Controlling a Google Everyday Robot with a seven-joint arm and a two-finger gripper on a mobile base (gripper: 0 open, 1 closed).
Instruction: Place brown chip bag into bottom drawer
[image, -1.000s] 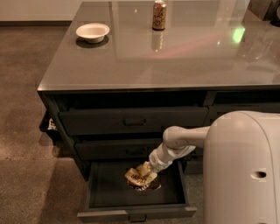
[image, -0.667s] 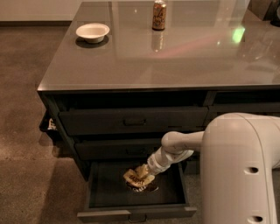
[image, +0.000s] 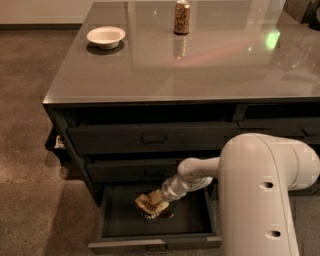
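My gripper (image: 159, 196) inside open bottom drawer (image: 192, 221), below counter (image: 200, 65) front edge. Brown chip bag (image: 148, 204) at tip, just left, seemingly near drawer floor. Whether I'm grasping it: cannot tell.

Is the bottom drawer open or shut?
Open. The drawer is pulled out, its floor showing. The chip bag is inside it, with the tool right at the bag.

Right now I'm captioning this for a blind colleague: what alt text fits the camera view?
The robot's gripper reaches down into the open bottom drawer, at the chip bag inside it. On the grey table above stand a white bowl and a can.
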